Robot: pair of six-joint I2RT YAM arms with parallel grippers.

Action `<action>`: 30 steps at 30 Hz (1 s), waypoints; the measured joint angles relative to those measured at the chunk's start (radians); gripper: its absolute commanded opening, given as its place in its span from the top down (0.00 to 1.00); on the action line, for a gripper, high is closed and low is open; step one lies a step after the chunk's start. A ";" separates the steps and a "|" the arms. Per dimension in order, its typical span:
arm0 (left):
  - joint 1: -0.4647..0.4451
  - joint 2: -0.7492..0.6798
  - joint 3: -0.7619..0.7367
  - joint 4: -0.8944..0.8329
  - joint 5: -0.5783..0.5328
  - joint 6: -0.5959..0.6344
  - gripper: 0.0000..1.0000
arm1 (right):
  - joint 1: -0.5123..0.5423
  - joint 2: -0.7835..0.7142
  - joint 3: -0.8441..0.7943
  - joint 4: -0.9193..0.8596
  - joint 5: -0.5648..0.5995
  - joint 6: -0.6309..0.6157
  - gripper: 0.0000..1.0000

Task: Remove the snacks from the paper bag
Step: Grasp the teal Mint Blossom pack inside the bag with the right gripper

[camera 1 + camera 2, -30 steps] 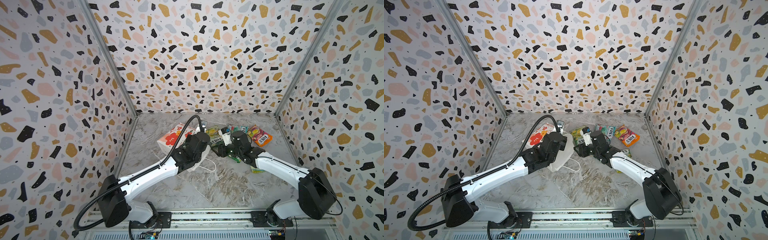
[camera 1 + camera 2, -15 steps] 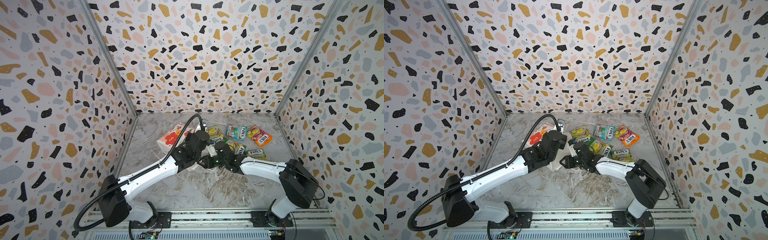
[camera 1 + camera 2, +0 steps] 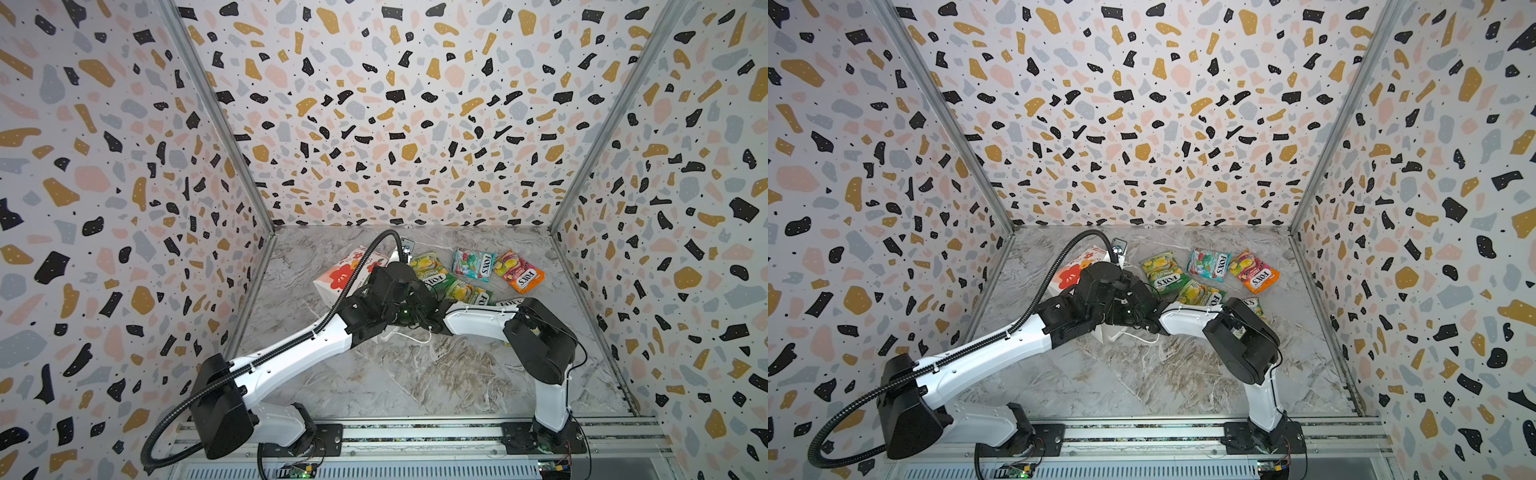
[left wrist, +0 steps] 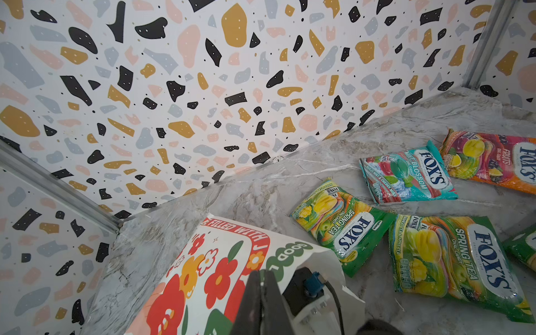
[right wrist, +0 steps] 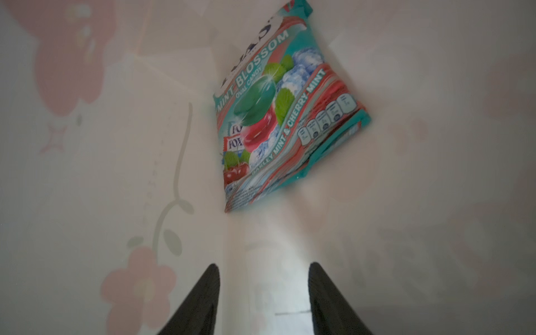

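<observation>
Paper bag (image 3: pixel 343 270), white with red flowers, lies sideways at 11 o'clock on my tabletop (image 3: pixel 415 374). Left pincer (image 4: pixel 262 275) is clamped on its rim; my right pincer (image 5: pixel 264 264) is apart inside, glossy teal-red FOX'S packet (image 5: pixel 278 116) ahead.

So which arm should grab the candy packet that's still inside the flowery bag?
Right. The right tool is open inside the paper bag, pointed at the teal packet just ahead. The left tool is shut on the bag's rim, holding it, so it's busy.

Packet (image 5: pixel 278 116) inside paper bag (image 3: pixel 343 271); other packets (image 3: pixel 473 264) right of it
</observation>
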 measured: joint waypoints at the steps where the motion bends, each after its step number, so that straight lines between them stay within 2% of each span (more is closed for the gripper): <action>1: 0.000 0.000 0.000 0.000 0.002 0.000 1.00 | 0.000 0.016 0.018 -0.008 0.008 0.011 0.47; 11: 0.005 -0.034 -0.021 0.013 0.056 0.019 1.00 | -0.003 0.161 0.170 -0.059 0.068 0.091 0.45; 16: 0.011 -0.061 -0.037 0.021 0.085 0.024 1.00 | -0.008 0.217 0.240 -0.058 0.059 0.100 0.45; 21: 0.019 -0.068 -0.046 0.026 0.109 0.023 1.00 | -0.014 0.244 0.255 -0.030 0.033 0.103 0.50; 25: 0.025 -0.069 -0.052 0.027 0.122 0.021 1.00 | -0.027 0.273 0.264 0.017 0.003 0.114 0.64; 29: 0.035 -0.074 -0.063 0.027 0.134 0.017 1.00 | -0.039 0.288 0.264 0.054 -0.011 0.126 0.96; 30: 0.036 -0.077 -0.065 0.027 0.134 0.016 1.00 | -0.040 0.288 0.264 0.065 -0.014 0.132 1.00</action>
